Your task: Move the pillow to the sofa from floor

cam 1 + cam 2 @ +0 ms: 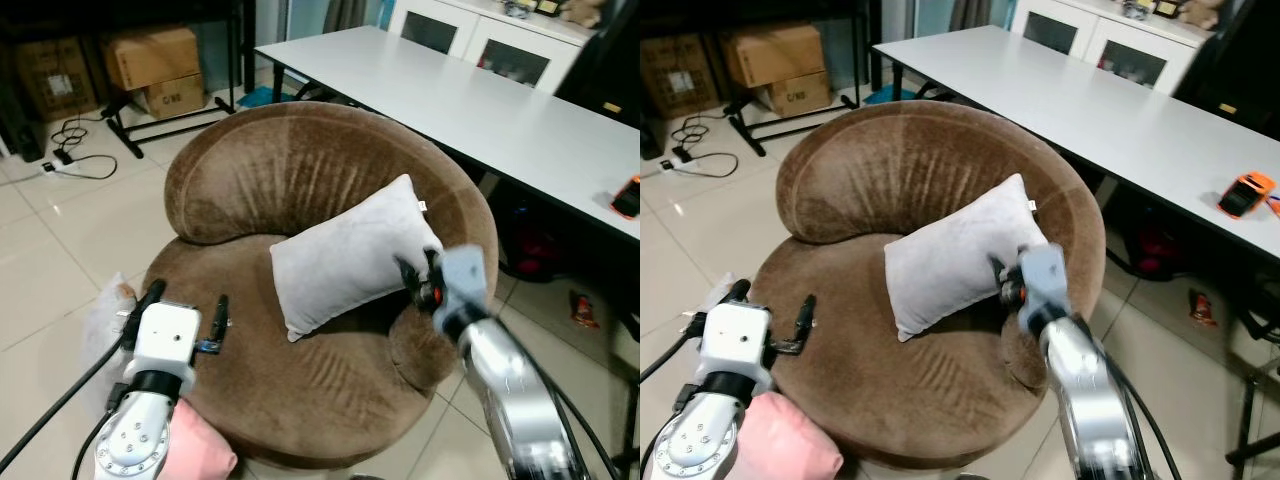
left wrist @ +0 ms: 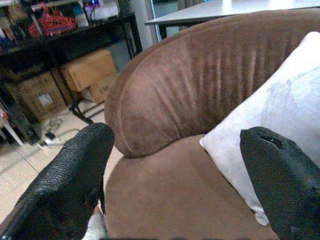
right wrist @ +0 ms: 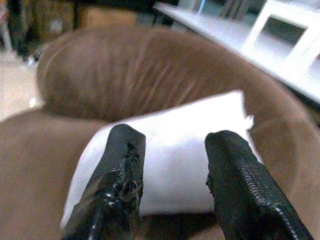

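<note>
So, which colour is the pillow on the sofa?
Light grey pillow, plain, clearest in the left eye view.

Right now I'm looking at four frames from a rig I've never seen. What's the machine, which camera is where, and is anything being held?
This is a humanoid robot with two silver arms, each ending in a gripper of two long black fingers. The two wide pictures come from a stereo camera on its head, looking down. The other two come from cameras on the wrists, looking along each gripper's fingers.

In front of it is a round brown sofa with a grey pillow leaning against its backrest. The right gripper is at the pillow's near end, fingers apart; in its wrist view nothing sits between them, so it is not gripping. The left gripper hovers open over the seat's front edge, holding nothing.

A pink cushion lies on the floor by the left arm, and a white table stands behind the sofa.
</note>
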Available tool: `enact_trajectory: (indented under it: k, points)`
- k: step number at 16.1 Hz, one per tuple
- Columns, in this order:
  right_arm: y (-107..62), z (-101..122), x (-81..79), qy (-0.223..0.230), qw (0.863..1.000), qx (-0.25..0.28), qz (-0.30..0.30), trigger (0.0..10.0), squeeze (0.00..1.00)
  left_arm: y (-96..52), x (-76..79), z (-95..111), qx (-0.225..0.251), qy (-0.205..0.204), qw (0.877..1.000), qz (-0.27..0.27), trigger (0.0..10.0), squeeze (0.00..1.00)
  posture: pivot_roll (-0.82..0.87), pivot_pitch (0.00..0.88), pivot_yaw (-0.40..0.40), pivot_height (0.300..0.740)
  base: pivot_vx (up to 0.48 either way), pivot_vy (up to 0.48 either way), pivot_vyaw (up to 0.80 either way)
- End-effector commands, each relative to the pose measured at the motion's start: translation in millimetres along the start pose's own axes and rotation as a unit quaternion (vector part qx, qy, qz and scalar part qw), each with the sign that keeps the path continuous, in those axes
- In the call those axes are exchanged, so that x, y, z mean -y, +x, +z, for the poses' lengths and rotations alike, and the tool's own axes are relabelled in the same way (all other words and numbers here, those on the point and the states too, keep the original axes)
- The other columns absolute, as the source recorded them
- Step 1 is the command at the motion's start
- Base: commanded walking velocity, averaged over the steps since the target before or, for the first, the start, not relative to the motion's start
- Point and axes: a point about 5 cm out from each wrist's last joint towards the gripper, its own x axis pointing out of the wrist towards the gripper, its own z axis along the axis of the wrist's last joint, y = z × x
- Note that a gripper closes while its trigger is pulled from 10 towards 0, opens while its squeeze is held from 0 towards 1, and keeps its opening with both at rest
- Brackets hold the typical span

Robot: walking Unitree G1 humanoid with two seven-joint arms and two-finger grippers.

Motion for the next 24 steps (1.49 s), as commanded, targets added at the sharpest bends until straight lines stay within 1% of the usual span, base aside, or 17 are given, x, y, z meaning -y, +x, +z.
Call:
enact_trajectory:
  k: [1, 3, 4, 6, 8, 10, 14, 18, 20, 24]
  points:
    - [-10.9, -5, 2.2, 0.000, 0.999, -0.033, -0.013, 10.0, 0.00, 0.0, 3.6, 2, 0.010, 0.010, 1.000, -0.015, 10.0, 0.25, -0.05, 0.000, -0.068, 0.740, 0.000, 0.000, 0.00]
    - [-25.7, -13, 3.2, 0.055, 0.996, -0.070, -0.029, 10.0, 0.00, -1.0, 3.2, 4, 0.018, 0.009, 1.000, -0.020, 10.0, 0.25, -0.05, 0.000, -0.054, 0.740, 0.000, 0.000, 0.00]
    - [-27.0, -14, 3.5, 0.061, 0.995, -0.072, -0.031, 10.0, 0.00, -1.4, 3.0, 4, 0.019, 0.009, 1.000, -0.021, 10.0, 0.25, -0.05, 0.000, -0.051, 0.740, 0.000, 0.000, 0.00]
    - [-27.3, -9, 2.8, 0.057, 0.995, -0.071, -0.031, 10.0, 0.00, -3.3, 3.2, 2, 0.020, 0.011, 1.000, -0.021, 10.0, 0.25, -0.05, 0.000, -0.052, 0.740, 0.000, 0.000, 0.00]
    - [-27.0, -5, 0.9, 0.040, 0.996, -0.079, -0.020, 10.0, 0.00, -5.2, 3.2, 1, 0.021, 0.011, 1.000, -0.019, 10.0, 0.25, -0.04, 0.000, -0.062, 0.740, 0.000, 0.000, 0.00]
    - [-25.7, -3, 1.4, 0.045, 0.995, -0.083, -0.020, 10.0, 0.00, -7.3, 2.1, 1, 0.021, 0.012, 1.000, -0.018, 10.0, 0.24, -0.04, 0.000, -0.068, 0.740, -0.129, 0.000, 0.00]
    - [-20.5, 2, 1.4, 0.061, 0.995, -0.073, -0.028, 10.0, 0.00, -9.4, 1.5, 0, 0.019, 0.013, 1.000, -0.014, 10.0, 0.24, -0.03, 0.000, -0.075, 0.740, -0.274, 0.000, 0.00]
    - [-19.8, 5, 0.4, 0.055, 0.995, -0.072, -0.028, 10.0, 0.00, -9.3, 2.4, -1, 0.020, 0.011, 1.000, -0.013, 10.0, 0.24, -0.04, 0.000, -0.078, 0.740, -0.276, 0.000, 0.00]
    - [-18.7, 6, 2.9, 0.051, 0.996, -0.072, -0.029, 10.0, 0.00, -8.6, 2.3, 0, 0.021, 0.010, 1.000, -0.010, 10.0, 0.25, -0.04, 0.000, -0.082, 0.740, -0.276, 0.000, 0.00]
    - [-15.6, 8, 3.5, 0.048, 0.996, -0.076, -0.030, 10.0, 0.00, -8.8, 0.4, -2, 0.016, 0.009, 1.000, 0.006, 10.0, 0.25, -0.04, 0.000, -0.094, 0.740, 0.000, 0.000, 0.00]
